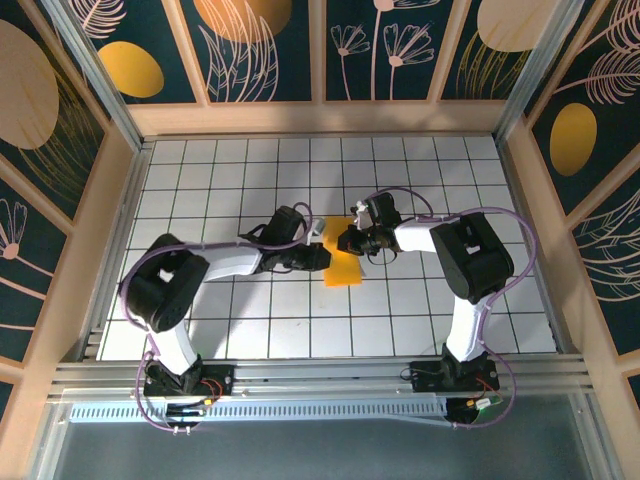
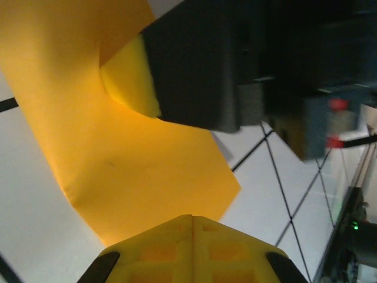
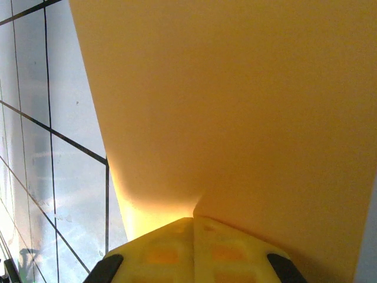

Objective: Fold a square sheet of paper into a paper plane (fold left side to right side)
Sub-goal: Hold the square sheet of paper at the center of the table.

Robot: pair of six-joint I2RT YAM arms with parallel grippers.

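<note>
1. Two grippers meet at frame centre: the left gripper (image 1: 318,257) is closed at the left edge of the paper sheet (image 1: 343,270), grip unclear.
2. Slightly higher, the right gripper (image 1: 350,240) pinches the raised flap; I would align edges before creasing.

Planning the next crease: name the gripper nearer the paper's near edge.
Left. Left gripper is closed above the orange paper at its left edge; right gripper grips farther back, over its far half.
</note>
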